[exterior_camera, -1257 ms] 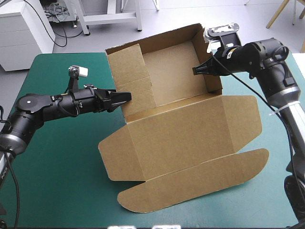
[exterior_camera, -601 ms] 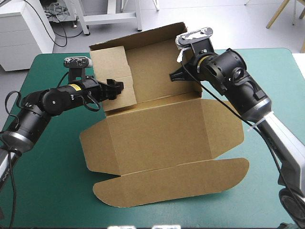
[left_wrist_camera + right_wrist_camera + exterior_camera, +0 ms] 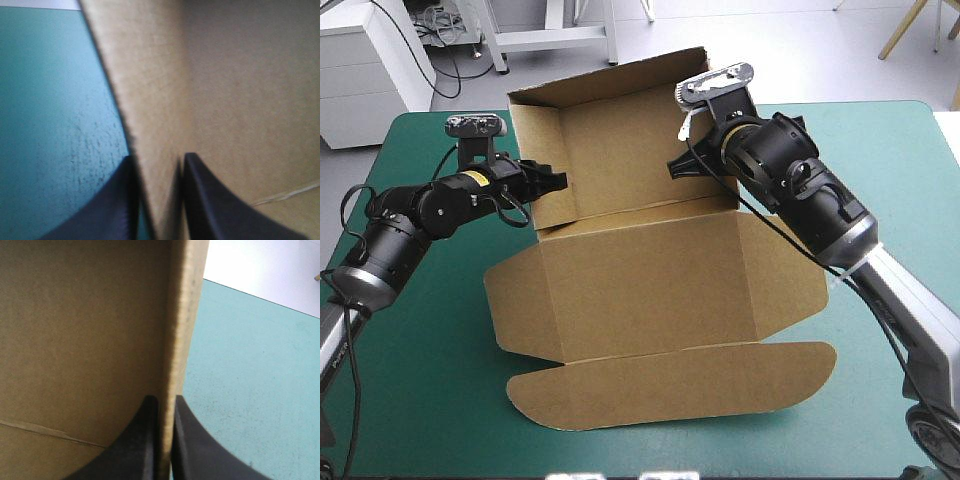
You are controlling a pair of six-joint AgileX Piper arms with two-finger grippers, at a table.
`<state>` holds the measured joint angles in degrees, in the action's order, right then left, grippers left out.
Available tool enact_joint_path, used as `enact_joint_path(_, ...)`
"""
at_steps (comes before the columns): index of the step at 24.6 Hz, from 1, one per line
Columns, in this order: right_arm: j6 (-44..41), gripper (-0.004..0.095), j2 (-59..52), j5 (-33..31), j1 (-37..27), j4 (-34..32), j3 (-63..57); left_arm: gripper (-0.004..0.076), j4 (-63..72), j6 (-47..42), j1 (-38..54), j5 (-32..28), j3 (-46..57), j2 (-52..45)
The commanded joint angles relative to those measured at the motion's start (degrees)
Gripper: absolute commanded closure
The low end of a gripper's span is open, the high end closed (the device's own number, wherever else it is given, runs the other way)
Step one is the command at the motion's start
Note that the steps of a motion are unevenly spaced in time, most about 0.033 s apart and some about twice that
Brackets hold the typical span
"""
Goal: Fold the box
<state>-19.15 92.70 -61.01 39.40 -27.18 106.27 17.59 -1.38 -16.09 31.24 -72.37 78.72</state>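
The brown box (image 3: pixel 650 270) is held tilted up off the table with its back and two side walls raised. Its lid slopes down to the rounded front flap (image 3: pixel 670 385) toward the near edge. My left gripper (image 3: pixel 555 183) is at the top of the left side wall. In the left wrist view its black fingers (image 3: pixel 210 205) straddle that wall's edge (image 3: pixel 150 125), closing on the board. My right gripper (image 3: pixel 678 166) reaches over the right side wall. In the right wrist view it (image 3: pixel 166 425) is shut on that wall's thin edge (image 3: pixel 177 315), inner face (image 3: pixel 85 330) to one side.
The teal-green cover (image 3: pixel 430 350) lies bare to the left of the box and to its right (image 3: pixel 890 180). The rounded front flap ends a little short of the table's near edge. The box's back wall stands at the far edge.
The box and both arms have shifted toward the table's left. The left gripper, open beside the left wall earlier, now straddles and is closing on that wall. The right gripper kept its hold.
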Motion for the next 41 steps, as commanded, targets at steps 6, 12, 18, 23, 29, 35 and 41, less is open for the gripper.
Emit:
enact_joint_path(6,0.32,0.0908,-2.80,3.56,0.87,3.33,1.77,0.0734,2.03,0.18,-0.74,-1.79,-3.05,-1.91)
enact_joint_path(12,-1.27,0.0908,-2.69,1.55,-1.06,6.10,2.38,0.0734,-9.08,-2.98,-4.01,8.37,-10.53,-1.42)
enact_joint_path(18,4.18,0.0908,-0.59,-7.99,-13.82,21.36,2.24,0.0734,-24.01,-12.35,-9.77,28.88,-26.83,11.32)
enact_joint_path(23,9.78,0.0908,1.98,-7.99,-19.82,26.09,-3.13,0.0734,-19.35,-14.88,-11.10,31.05,-29.93,23.85)
enact_joint_path(29,15.38,0.0908,8.20,-7.71,-25.76,31.04,-9.88,0.0734,-18.45,-14.88,-11.10,31.02,-30.05,28.37)
enact_joint_path(35,16.11,0.0908,11.52,-7.36,-25.73,32.17,-9.88,0.0734,-18.31,-14.88,-11.10,30.19,-30.05,29.77)
enact_joint_path(41,16.00,0.0908,12.83,-5.34,-24.03,31.91,-9.77,0.0734,-18.57,-15.37,-11.10,30.00,-30.05,31.07)
